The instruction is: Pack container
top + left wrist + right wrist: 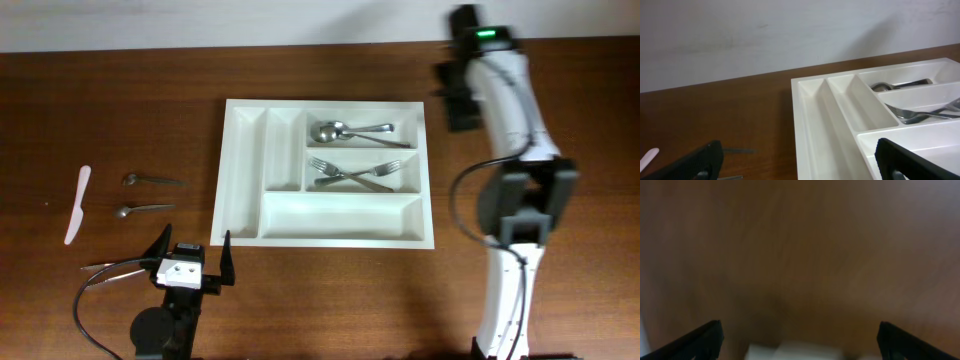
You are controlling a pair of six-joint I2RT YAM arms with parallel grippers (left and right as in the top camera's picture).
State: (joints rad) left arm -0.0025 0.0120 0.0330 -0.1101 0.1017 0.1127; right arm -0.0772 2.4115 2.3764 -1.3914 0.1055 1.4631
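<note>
The white container (243,170) lies mid-table, with two spoons (350,130) in its top right compartment and forks (355,172) in the one below. The two narrow compartments and the long front one hold nothing. My left gripper (193,252) is open and empty, just off the container's front left corner. Its wrist view shows the container (812,115), the spoons (900,84) and the forks (920,114) ahead of the open jaws (800,161). My right gripper (457,98) hangs by the container's far right corner. Its jaws (800,340) are open over blurred brown table.
Left of the container lie two small spoons (150,181) (140,210) and a white plastic knife (78,205). More metal cutlery (115,266) lies beside the left gripper. A blurred white shape (795,351) sits at the bottom of the right wrist view.
</note>
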